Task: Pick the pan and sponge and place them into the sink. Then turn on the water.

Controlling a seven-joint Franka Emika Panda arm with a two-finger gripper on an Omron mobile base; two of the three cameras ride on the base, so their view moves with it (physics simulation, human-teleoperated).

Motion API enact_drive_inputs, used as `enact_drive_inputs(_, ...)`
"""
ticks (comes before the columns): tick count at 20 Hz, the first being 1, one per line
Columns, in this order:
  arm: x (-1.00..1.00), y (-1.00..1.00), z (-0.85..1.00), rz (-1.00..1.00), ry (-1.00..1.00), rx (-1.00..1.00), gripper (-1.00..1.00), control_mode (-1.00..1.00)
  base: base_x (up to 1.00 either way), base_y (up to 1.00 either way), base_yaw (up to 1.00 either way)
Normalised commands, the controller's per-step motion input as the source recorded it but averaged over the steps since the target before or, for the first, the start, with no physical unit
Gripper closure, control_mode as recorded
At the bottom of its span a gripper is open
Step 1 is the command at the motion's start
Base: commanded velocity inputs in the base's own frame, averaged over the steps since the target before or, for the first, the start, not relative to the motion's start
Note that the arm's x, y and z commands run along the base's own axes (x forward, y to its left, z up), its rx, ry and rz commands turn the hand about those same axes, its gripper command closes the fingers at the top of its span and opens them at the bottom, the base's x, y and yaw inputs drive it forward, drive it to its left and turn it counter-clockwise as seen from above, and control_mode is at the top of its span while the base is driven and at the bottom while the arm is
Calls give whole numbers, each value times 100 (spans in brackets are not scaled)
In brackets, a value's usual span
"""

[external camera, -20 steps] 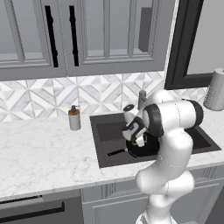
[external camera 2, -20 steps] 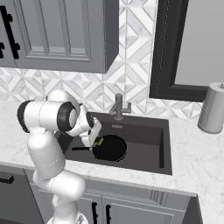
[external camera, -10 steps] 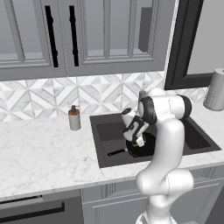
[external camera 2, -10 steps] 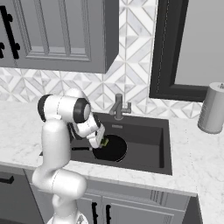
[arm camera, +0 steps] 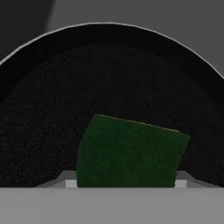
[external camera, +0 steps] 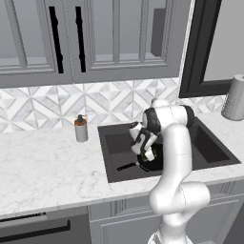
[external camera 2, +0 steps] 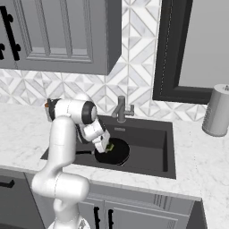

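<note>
Soap bottle [external camera: 81, 128] standing left on the counter. Pan [external camera 2: 114, 152] lying in the sink [external camera 2: 154, 145]. Gripper [external camera 2: 107, 147] hanging low over the pan, jaws clamping the sponge [arm camera: 131, 151]. Judgement: open only once low and over the pan or basin, then lift straight up, heading for the faucet [external camera 2: 121, 108].

We can read no text, label, brand, number or sign anywhere: not on the cabinets, the wall tiles, the counter, the soap bottle or the sink.
</note>
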Motion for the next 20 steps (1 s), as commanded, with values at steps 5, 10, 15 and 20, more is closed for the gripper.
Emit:
enact_drive_inputs(5,23,2,-53,-5,3,-3,100,-100,0,0,0)
enact_drive_inputs(10,2,0,-10,-8,-4,0,-100,-100,0,0,0)
enact_drive_inputs(15,0,15,6,-8,-16,0,-100,-100,0,0,0)
enact_drive_inputs(20,0,27,16,-7,-15,-1,-100,-100,0,0,0)
